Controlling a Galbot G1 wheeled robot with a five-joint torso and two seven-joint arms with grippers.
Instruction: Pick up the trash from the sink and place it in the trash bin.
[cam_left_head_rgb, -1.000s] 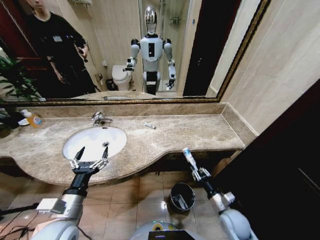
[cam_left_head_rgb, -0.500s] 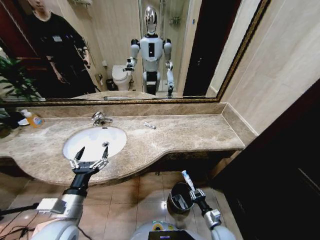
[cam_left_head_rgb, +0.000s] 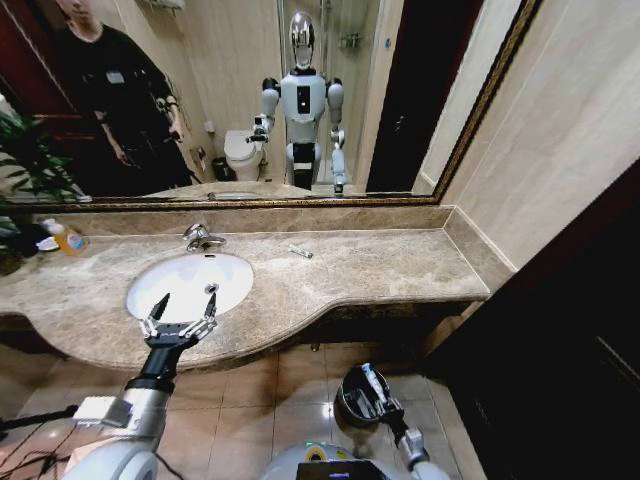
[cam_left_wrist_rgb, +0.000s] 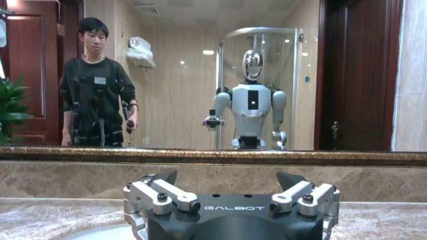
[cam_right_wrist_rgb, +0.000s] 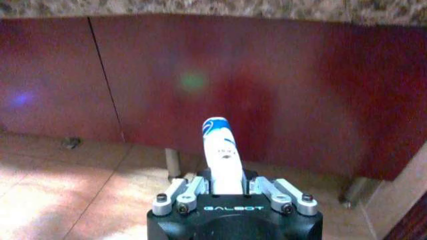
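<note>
My right gripper (cam_left_head_rgb: 381, 402) is low by the floor, shut on a white-blue tube (cam_left_head_rgb: 372, 381) that stands up from its fingers. It hangs over the right side of the trash bin (cam_left_head_rgb: 343, 397), a small dark pail on the tiles under the countertop. In the right wrist view the tube (cam_right_wrist_rgb: 221, 156) sticks out of the gripper (cam_right_wrist_rgb: 227, 186) toward the red-brown cabinet front. My left gripper (cam_left_head_rgb: 181, 309) stands open at the front rim of the white sink (cam_left_head_rgb: 190, 280), with nothing between its fingers. The left wrist view shows that gripper (cam_left_wrist_rgb: 227, 180) facing the mirror.
A chrome faucet (cam_left_head_rgb: 200, 237) stands behind the basin. A small silvery item (cam_left_head_rgb: 299, 251) lies on the marble countertop (cam_left_head_rgb: 380, 265), and an orange-yellow bottle (cam_left_head_rgb: 66, 238) stands at the far left. The cabinet front (cam_right_wrist_rgb: 220, 75) is close ahead of the right gripper.
My right gripper has come down and inward with the tube, from beside the counter's edge to just over the bin. The left arm has not moved.
</note>
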